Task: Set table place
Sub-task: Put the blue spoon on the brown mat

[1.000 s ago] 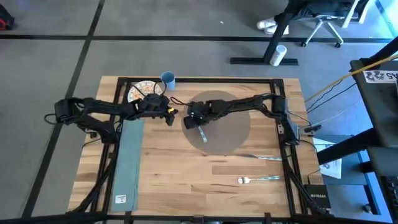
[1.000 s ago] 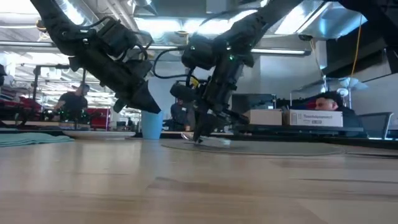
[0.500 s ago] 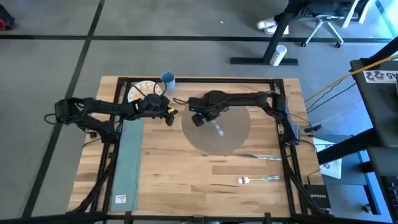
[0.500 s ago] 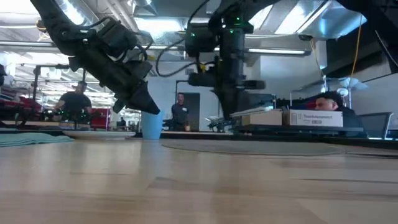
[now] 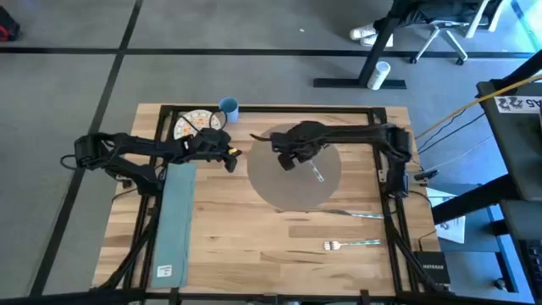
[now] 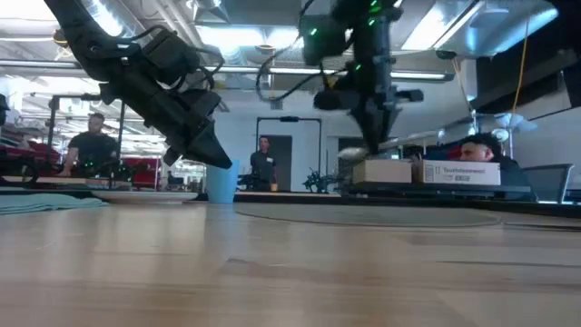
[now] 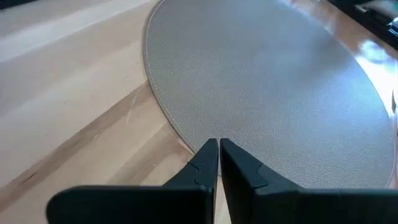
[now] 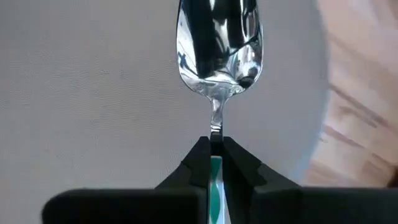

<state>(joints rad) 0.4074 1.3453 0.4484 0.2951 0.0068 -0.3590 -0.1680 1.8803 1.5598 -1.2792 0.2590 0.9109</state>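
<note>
A: Right gripper (image 5: 298,159)?
B: Up in the air over the place (image 5: 279,182), fingers pinched tight on the thin neck of a shiny spoon (image 8: 219,43). Bowl of the spoon out past the fingertips, over the grey mat.

A: And the place itself?
B: Flat on the table (image 5: 254,246), right under that gripper. Round edge well clear of the black frame on every side seen from above.

A: Left gripper (image 5: 232,154)?
B: Off the mat, just beside its rim, hanging low over bare wood. Fingers (image 7: 208,163) pressed together, nothing between them. Tips aimed at the mat edge.

A: Open room anywhere?
B: Lots of bare wood on the near side of both grippers. Bare mat all around the spoon too.

A: Other things about?
B: Behind the left gripper, near the far table edge, a patterned plate (image 5: 188,124) and a blue cup (image 5: 229,108) just beside it. Along the left arm's side, a long teal napkin (image 5: 174,222). On the near side of the right gripper, past the mat, a knife (image 5: 354,213) touching or just beside the mat rim; hard to tell which. Nearer still, a fork (image 5: 351,245) on wood.

A: Anything in the way?
B: Only the left gripper, close to the mat rim. People (image 6: 93,145) in the room, far behind the table.
</note>
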